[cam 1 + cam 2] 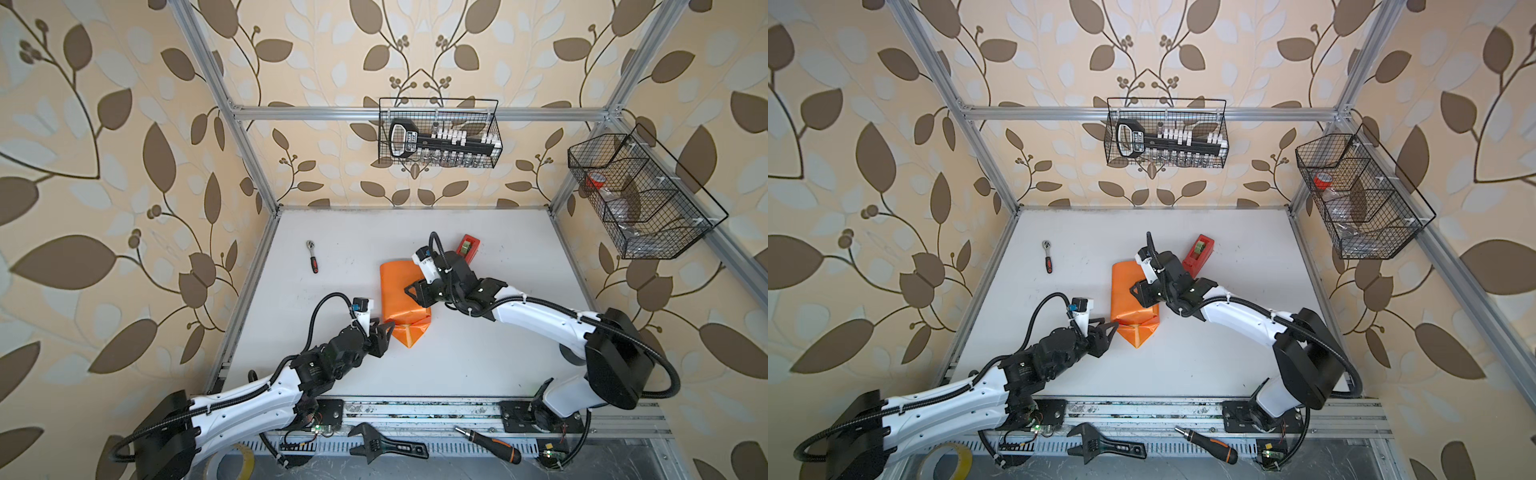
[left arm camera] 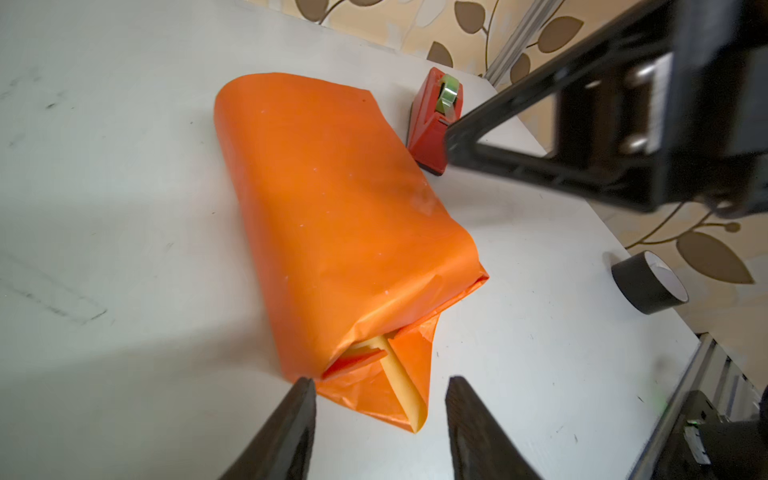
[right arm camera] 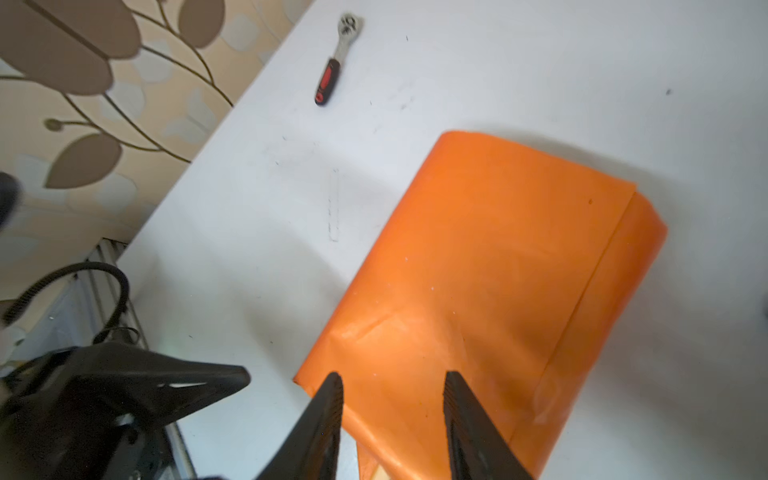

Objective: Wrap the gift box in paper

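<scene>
- The left end effector is released: its two fingers stand apart and pinch nothing.
- The paper, orange face outward, is folded into a long parcel that lies on the white bench and stretches straight ahead of the left end effector.
- The parcel's end nearest the left end effector is folded into a pointed flap with a yellow strip showing. The flap's tip lies between the left fingertips; I cannot tell whether it touches them.
- The right end effector is released too, jaws apart with nothing between them. It hangs over the parcel's long edge, across the parcel from the left end effector.
- The gift box does not show in any view; only the paper's surface is seen.
- A red tape dispenser stands behind the right end effector, near the parcel's far end.
- A ratchet wrench lies on the bench well apart from both end effectors.
</scene>
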Controlling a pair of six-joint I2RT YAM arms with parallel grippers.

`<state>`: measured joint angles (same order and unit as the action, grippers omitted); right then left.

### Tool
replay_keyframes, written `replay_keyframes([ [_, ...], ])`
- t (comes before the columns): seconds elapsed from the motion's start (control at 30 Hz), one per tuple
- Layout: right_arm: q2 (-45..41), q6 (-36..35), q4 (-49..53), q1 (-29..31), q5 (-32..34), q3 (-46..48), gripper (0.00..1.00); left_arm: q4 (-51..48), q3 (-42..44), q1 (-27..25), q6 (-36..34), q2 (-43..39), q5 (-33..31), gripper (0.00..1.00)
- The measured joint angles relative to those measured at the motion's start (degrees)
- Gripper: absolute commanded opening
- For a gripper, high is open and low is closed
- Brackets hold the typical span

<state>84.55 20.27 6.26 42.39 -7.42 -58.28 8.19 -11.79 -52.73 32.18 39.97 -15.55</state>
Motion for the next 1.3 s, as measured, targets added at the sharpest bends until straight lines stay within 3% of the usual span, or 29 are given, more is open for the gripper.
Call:
replay_keyframes([
  [0.17,-10.3,1.0,0.7,3.5,4.3,5.1,0.42,-11.3,-0.2,2.2,4.6,-4.6,1.6,0.63],
  [0.33,-13.1,4.8,1.5,10.8,9.3,14.9,0.39,-17.3,-1.3,7.6,6.4,-3.5,6.5,0.63],
  [0.5,-7.5,8.8,1.3,15.6,13.7,18.8,0.39,-19.6,-3.6,12.8,6.8,-0.2,10.5,0.65],
  [0.87,8.3,11.7,-3.1,20.5,21.6,14.7,0.38,-20.4,-7.7,13.0,4.5,6.8,12.2,0.65],
  [1.3,12.7,12.8,-2.7,21.9,27.1,12.4,0.25,-20.8,-7.7,13.0,2.6,6.1,12.2,0.64],
])
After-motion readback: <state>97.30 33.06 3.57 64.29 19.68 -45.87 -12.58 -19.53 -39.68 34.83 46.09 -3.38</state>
